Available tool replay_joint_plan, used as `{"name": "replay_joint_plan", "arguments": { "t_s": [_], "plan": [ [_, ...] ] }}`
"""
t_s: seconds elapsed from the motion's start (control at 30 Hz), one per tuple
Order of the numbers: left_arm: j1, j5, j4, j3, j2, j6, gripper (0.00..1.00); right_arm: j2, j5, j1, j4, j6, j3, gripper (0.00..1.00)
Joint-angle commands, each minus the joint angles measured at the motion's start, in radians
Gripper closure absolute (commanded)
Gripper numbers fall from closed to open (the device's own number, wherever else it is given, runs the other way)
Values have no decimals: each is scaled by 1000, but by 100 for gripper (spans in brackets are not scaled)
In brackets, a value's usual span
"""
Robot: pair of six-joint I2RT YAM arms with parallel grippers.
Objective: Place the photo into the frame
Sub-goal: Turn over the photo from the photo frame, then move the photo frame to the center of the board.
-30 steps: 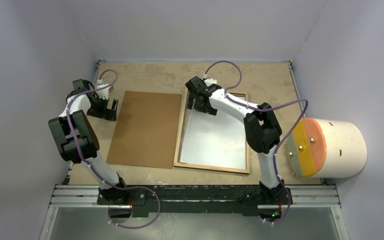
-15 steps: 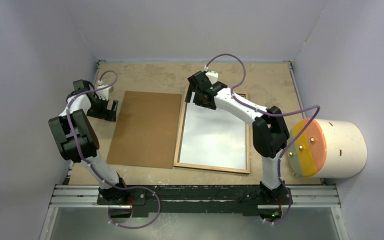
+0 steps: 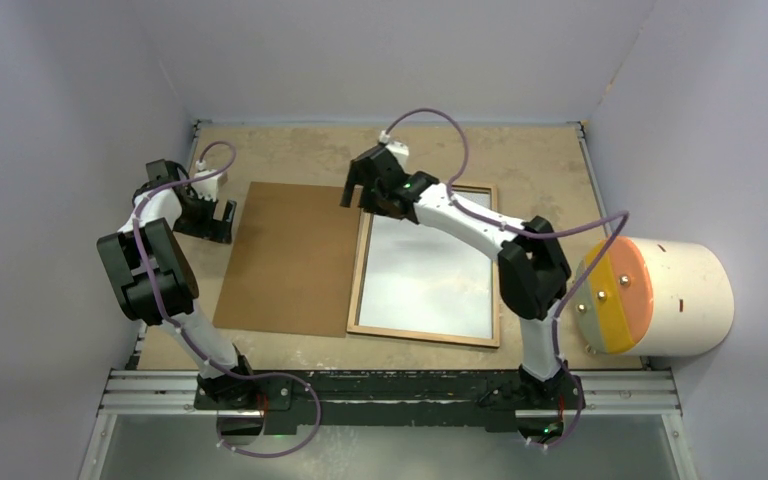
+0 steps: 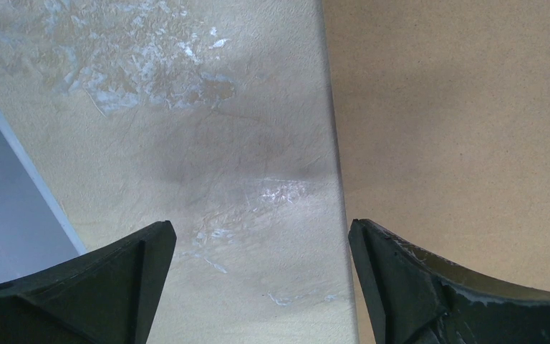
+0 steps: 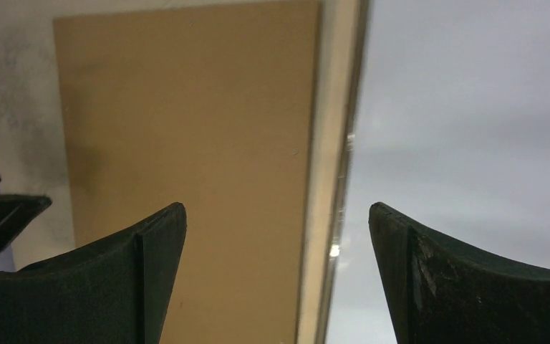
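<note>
The frame [image 3: 358,270] lies flat at mid-table with its light wood rim up. Inside the rim lies a pale white sheet, the photo [image 3: 428,275], plain face up. My right gripper [image 3: 355,198] hovers open and empty over the frame's far left corner, straddling the rim. In the right wrist view the gripper [image 5: 277,215] has the wood rim [image 5: 326,179] between its fingers, with the photo [image 5: 465,143] to the right. My left gripper [image 3: 222,222] stands open and empty at the far left. Its wrist view shows the gripper [image 4: 261,233] over bare table [image 4: 222,143].
A plain brown backing board [image 3: 290,258] lies flat just left of the frame, its edge close to both grippers [image 4: 458,107] [image 5: 186,129]. A white cylinder [image 3: 660,297] with an orange and yellow face stands at the right edge. Grey walls enclose the table.
My right gripper has moved left from inside the frame's far left corner to over its left rim, and the photo below it is still partly hidden. The left arm has not moved.
</note>
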Motion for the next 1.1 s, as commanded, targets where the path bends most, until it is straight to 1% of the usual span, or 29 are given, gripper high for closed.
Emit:
{"name": "replay_joint_plan", "arguments": {
  "t_s": [0.0, 0.13, 0.27, 0.43, 0.57, 0.7, 0.93, 1.07],
  "plan": [
    [8, -4, -9, 35, 8, 15, 0, 119, -83, 114, 12, 28, 109, 1],
    [11, -13, -7, 32, 4, 23, 0, 208, -97, 154, 6, 42, 164, 1],
    [14, -26, -11, 35, 7, 28, 0, 257, -108, 160, 4, 57, 179, 1],
    [19, -46, -1, 30, 24, 42, 0, 257, -106, 160, -41, 87, 151, 1],
    [23, -79, 50, 8, 49, 41, 0, 249, -80, 156, -73, 92, 124, 1],
    [24, -79, 101, -38, 62, 44, 0, 227, -44, 155, -91, 103, 88, 1],
    [21, -60, 129, -65, 97, 14, 0, 243, 6, 152, -154, 104, 104, 1],
    [13, -37, 131, -69, 110, -11, 0, 262, -33, 149, -150, 112, 125, 1]
  ]
}}
